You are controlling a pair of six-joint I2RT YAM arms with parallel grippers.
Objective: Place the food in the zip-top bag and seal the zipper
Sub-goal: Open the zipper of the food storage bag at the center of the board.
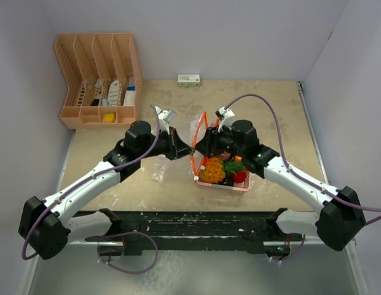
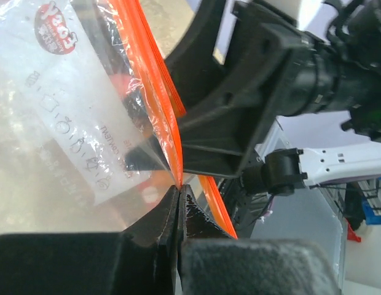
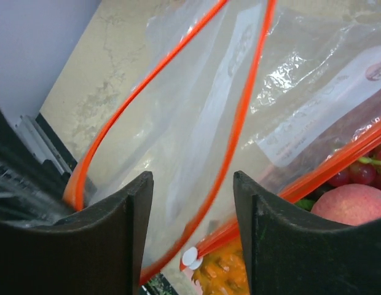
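Note:
The clear zip-top bag point(image 1: 200, 130) with an orange zipper rim stands held up at the table's middle. My left gripper point(image 1: 182, 148) is shut on that orange rim point(image 2: 172, 147), pinching it at the fingertips. My right gripper point(image 1: 200, 146) is open, its fingers point(image 3: 132, 215) either side of the bag's open mouth point(image 3: 196, 92), with the white slider point(image 3: 190, 257) low between them. The food lies in a pink tray point(image 1: 239, 187) just to the right of the bag: orange pineapple point(image 1: 212, 171), green leaves point(image 1: 234, 165), a red piece point(image 1: 240, 177). A pink peach point(image 3: 353, 206) and purple grapes point(image 3: 362, 173) show at the right.
A peach-coloured organiser rack point(image 1: 98, 80) with small items stands at the back left. A small white and green box point(image 1: 188, 79) lies against the back wall. White walls close in on three sides. The right arm's wrist point(image 2: 258, 92) is close in front of the left fingers.

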